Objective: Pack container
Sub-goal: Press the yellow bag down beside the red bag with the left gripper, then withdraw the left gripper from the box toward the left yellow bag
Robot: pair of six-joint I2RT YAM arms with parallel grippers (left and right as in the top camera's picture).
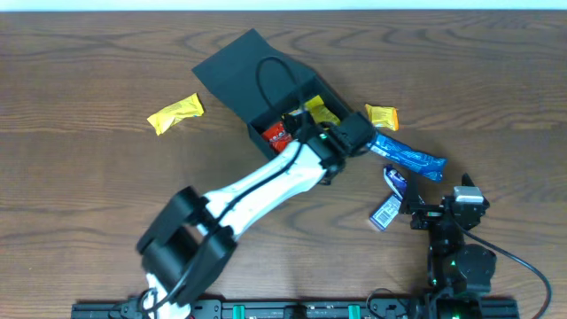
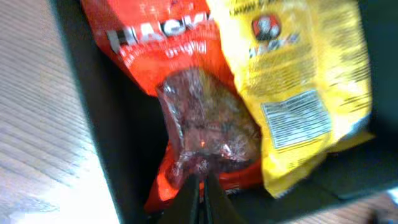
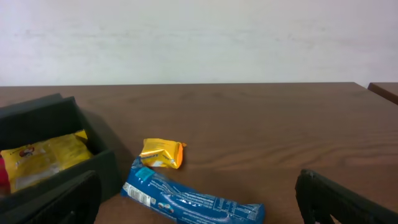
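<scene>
Overhead view, clock read from frame centre. The container (image 1: 229, 73) sits on the worktop (image 1: 89, 195) at about 12 o'clock. Its lid flap is thrown back toward 10 o'clock and the tray is open.

Inside the tray, a red packet (image 2: 186, 74) and a yellow packet (image 2: 298, 87) lie side by side, touching.

The left arm reaches in from 7 o'clock. The left fingers (image 2: 189, 202) are drawn to a thin slit, shut on nothing above the red packet.

The right fingers (image 3: 348, 199) are spread wide with nothing between them. They sit high over the worktop at 4 o'clock, apart from the container.

Loose on the worktop, clock read from the container:
- Yellow wrapper (image 1: 175, 113) at 9 o'clock.
- Small orange-yellow packet (image 1: 382, 116) just beside the 3 o'clock corner.
- Blue bar (image 1: 409, 158) near 4 o'clock.
- Blue-white packets (image 1: 388, 211) just beside the right fingers.
</scene>
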